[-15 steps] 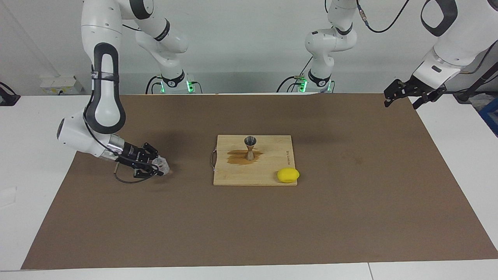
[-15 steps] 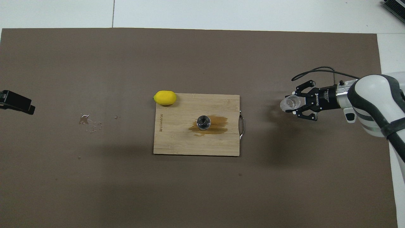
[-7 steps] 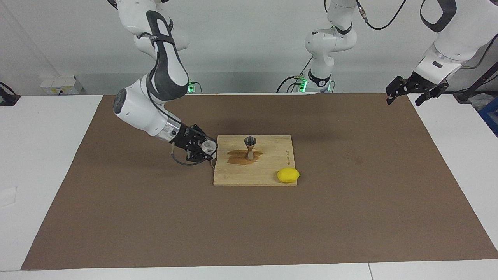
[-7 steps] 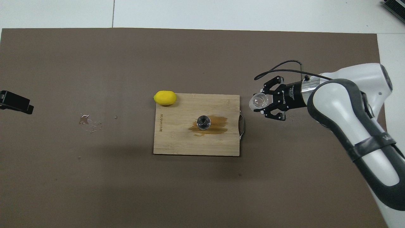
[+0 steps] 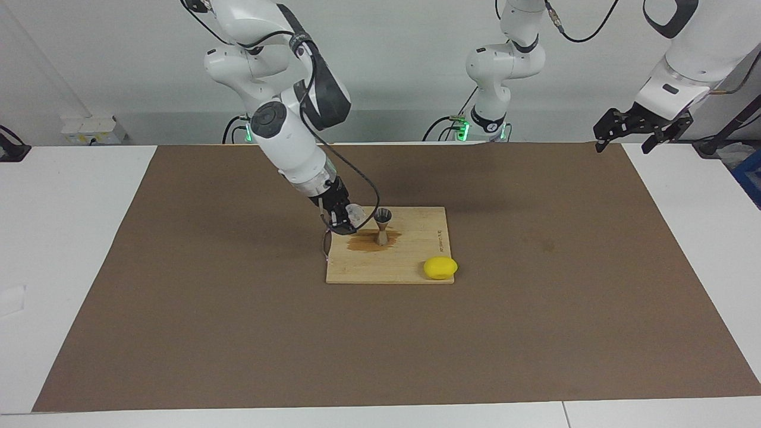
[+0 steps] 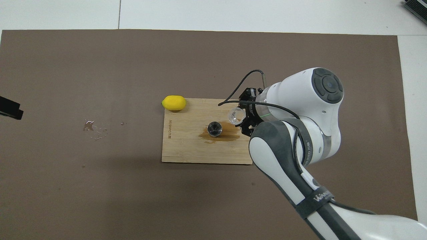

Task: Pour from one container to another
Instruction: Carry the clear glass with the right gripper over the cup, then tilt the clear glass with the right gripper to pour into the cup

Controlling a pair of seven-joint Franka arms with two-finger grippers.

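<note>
Facing view: right hand (image 5: 346, 219) tight around clear cup (image 5: 355, 213), beside jigger (image 5: 382, 226).

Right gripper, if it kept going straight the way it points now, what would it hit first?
Most likely the metal jigger on the cutting board. The right gripper, shut on the clear cup, points at it from close by, though the height match is hard to judge.

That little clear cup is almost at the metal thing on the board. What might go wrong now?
1. The jigger is slim and stands free on the board; a nudge from the cup or the right end effector might topple it.
2. Its mouth is narrow, so the pour may miss; a brown stain already marks the wood.
</note>
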